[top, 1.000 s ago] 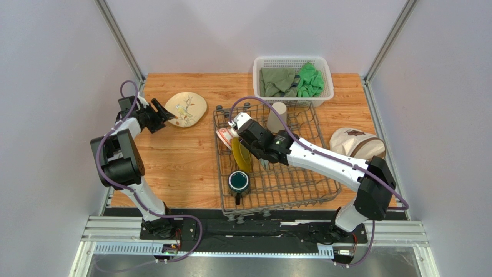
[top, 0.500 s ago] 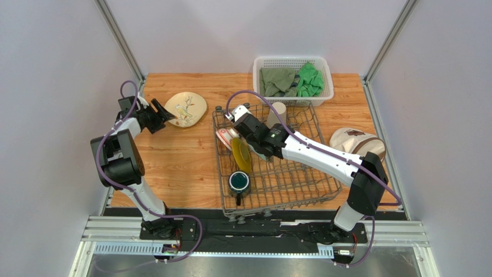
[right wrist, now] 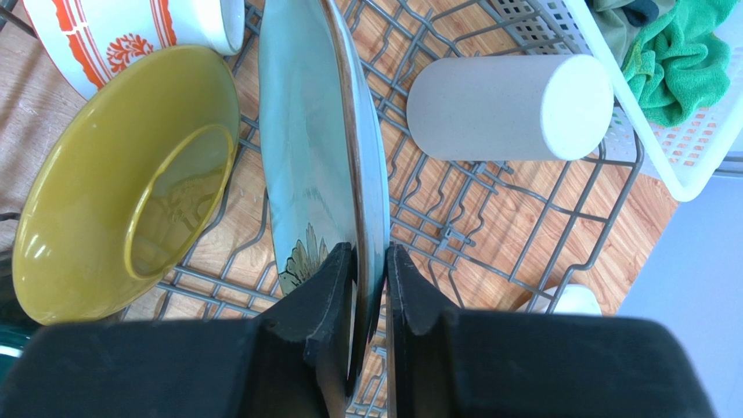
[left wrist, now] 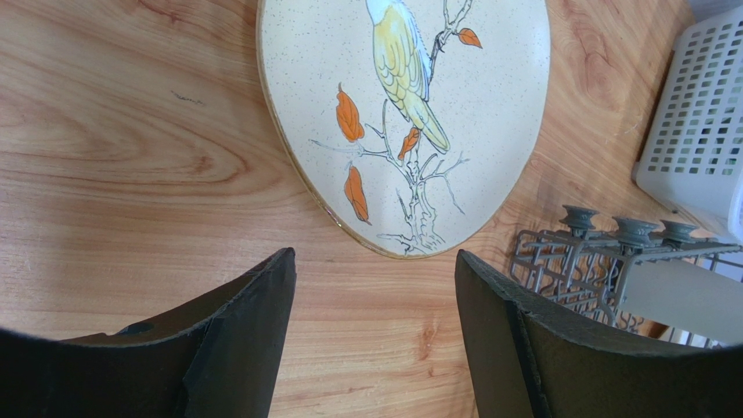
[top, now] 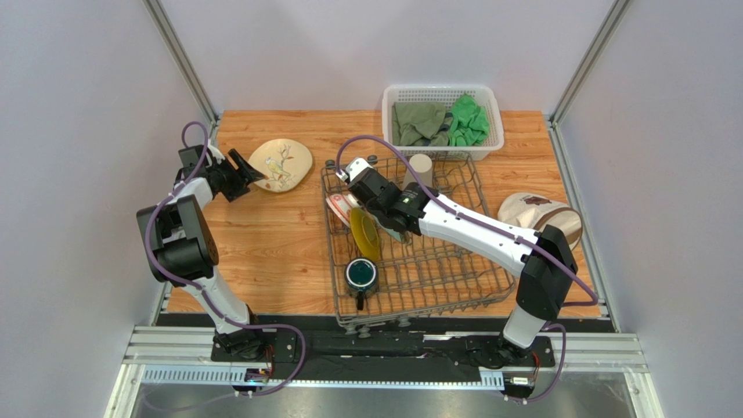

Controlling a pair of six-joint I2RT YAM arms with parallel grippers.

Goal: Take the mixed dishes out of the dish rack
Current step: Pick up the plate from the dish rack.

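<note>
The pale green plate, glazed and thin-rimmed, is stood on edge between the tines of the wire dish rack, centre frame. Its rim is pinched by the right fingers. A straight upward lift is probably called for next. The left fingers are held wide near the speckled cream plate on the wooden bench.

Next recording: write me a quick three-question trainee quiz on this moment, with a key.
1. True or false: the bird plate lies on the table, outside the rack.
2. Which dish does the right gripper clamp? A. yellow plate B. pale green plate C. mug
3. Fill in: the left gripper is ____ (open or shut).
Key: 1 true; 2 B; 3 open.
</note>
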